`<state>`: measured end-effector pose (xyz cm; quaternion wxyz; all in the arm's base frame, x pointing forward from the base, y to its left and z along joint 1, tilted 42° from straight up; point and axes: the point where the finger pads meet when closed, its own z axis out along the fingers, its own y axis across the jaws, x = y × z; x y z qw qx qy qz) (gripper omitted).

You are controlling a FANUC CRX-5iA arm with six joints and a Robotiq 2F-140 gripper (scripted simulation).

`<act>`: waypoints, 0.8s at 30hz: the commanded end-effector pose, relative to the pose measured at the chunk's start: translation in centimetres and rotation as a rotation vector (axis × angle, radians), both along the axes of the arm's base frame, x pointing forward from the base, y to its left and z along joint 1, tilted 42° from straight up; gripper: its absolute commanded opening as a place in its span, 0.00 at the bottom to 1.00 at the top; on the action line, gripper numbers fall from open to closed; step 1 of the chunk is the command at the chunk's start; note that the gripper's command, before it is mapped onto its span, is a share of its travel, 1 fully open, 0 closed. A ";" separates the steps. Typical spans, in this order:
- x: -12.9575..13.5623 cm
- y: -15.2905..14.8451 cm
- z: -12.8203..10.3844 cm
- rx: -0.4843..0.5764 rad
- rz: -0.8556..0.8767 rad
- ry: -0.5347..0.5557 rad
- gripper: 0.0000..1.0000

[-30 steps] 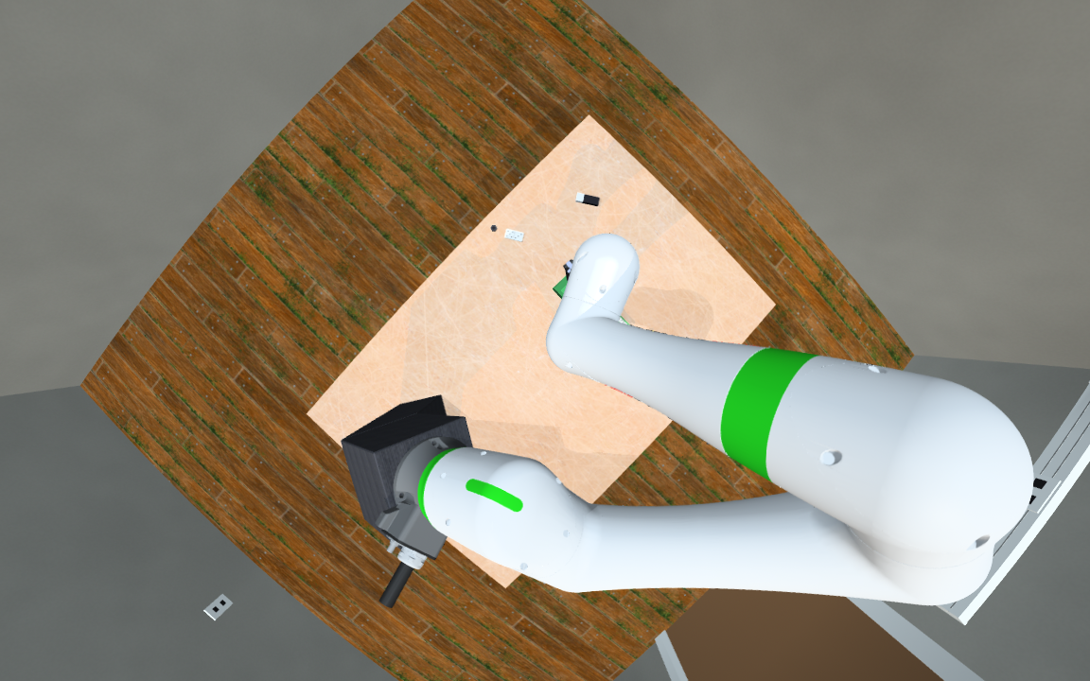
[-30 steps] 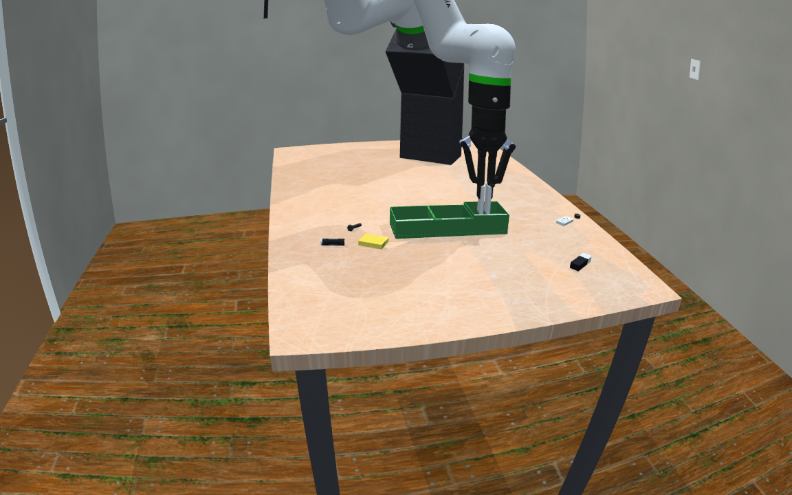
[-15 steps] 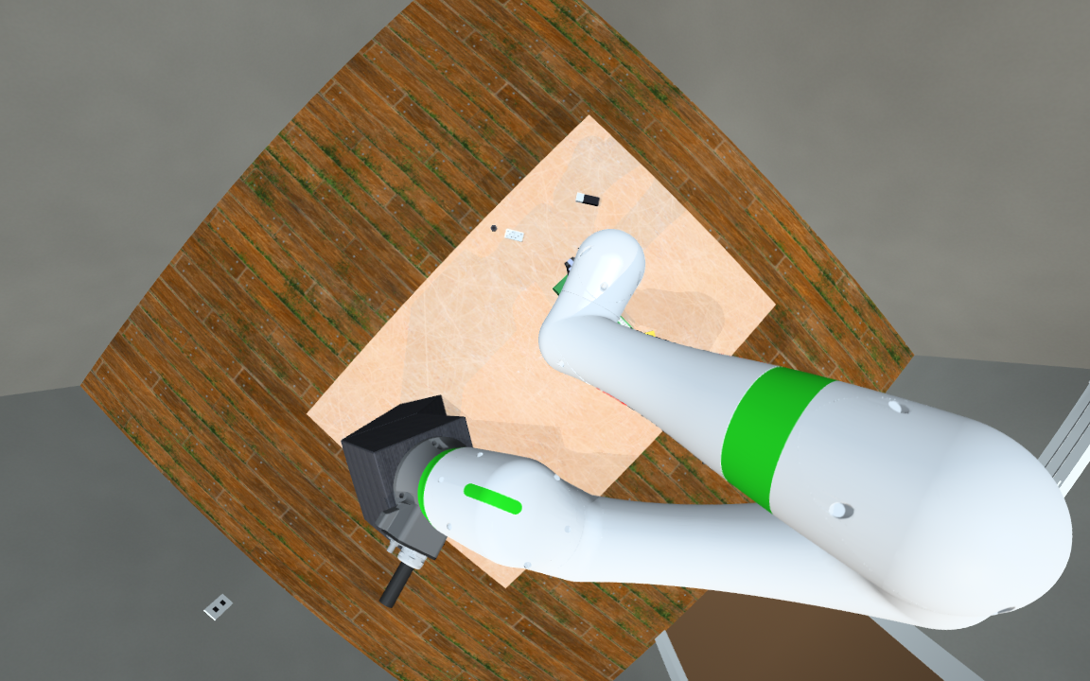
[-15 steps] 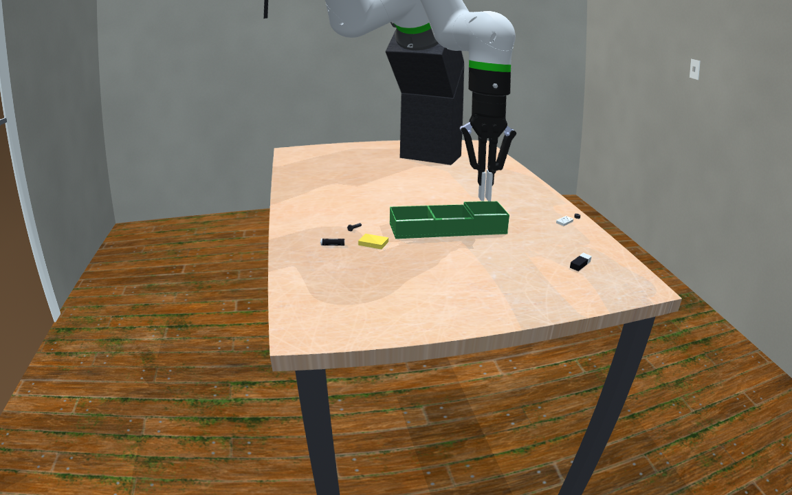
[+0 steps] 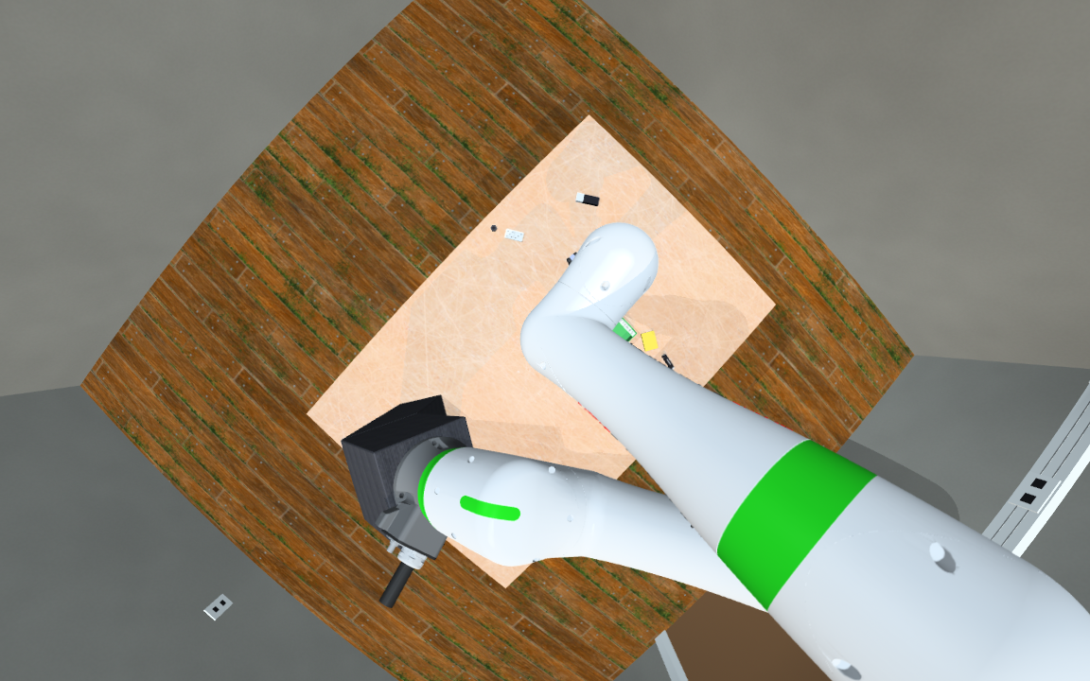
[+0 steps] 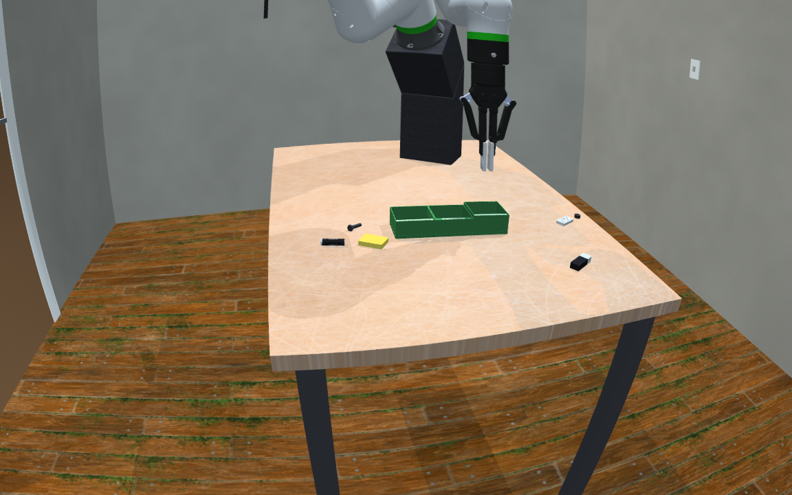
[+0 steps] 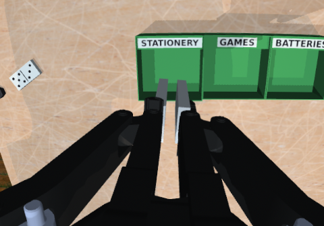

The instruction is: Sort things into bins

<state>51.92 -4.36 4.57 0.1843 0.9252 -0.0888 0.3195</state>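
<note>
A green bin row [image 6: 448,220] stands mid-table, with compartments labelled STATIONERY [image 7: 170,66], GAMES [image 7: 235,66] and BATTERIES [image 7: 294,69]; what shows of them looks empty. My gripper [image 6: 487,161] hangs high above the table, over the STATIONERY end, its fingers slightly open with nothing between them. A white domino [image 7: 25,75] and a small black round piece [image 6: 577,216] lie right of the bins. A black-and-white block [image 6: 580,262] lies nearer the front right. A yellow pad [image 6: 372,240], a black bolt [image 6: 354,227] and a black cylinder [image 6: 332,241] lie left of the bins.
The arm's black base block [image 6: 427,111] stands at the table's back edge. In the overhead view the arm [image 5: 701,440] hides the bins and my gripper. The table's front edge [image 6: 466,344] is close to the camera.
</note>
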 end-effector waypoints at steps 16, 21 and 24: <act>-2.6 2.1 4.0 -0.007 -0.016 0.025 0.15; -2.3 -1.2 4.6 0.090 -0.145 -0.046 0.26; -2.1 -3.6 5.1 0.145 -0.220 -0.086 0.26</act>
